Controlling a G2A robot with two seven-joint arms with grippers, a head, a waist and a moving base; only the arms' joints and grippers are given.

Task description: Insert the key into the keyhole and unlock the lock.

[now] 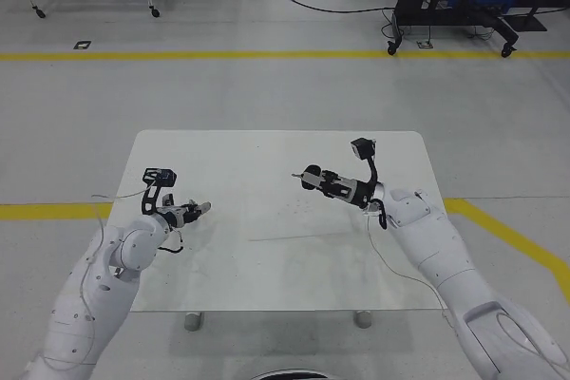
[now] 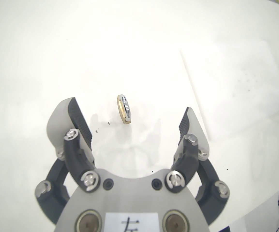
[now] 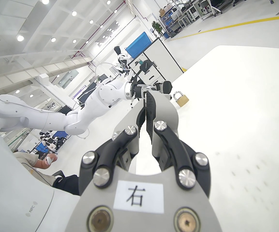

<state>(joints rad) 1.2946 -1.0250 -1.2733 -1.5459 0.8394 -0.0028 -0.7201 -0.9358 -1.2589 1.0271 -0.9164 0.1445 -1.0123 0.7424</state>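
Brass padlock (image 2: 124, 109) standing on edge on the white table (image 2: 57, 37), shackle apparently seated in the body. Not unlocked yet, by that look. Keyhole too small to make out.

Around it, the left gripper (image 2: 131, 108), spread wide, one ribbed pad to either side of the lock and apart from it, nothing clamped. Probably lined up to steady the lock body, judging by that framing.

Farther out, above the middle of the table and well apart from the lock, the right gripper (image 3: 147, 95), pinched tight and aimed towards the padlock. Key between its pads.

Very early in the task, then. Left to do, as far as can be judged:
- clamp the lock
- carry the key across to the keyhole
- line up and push in
- turn and free the shackle
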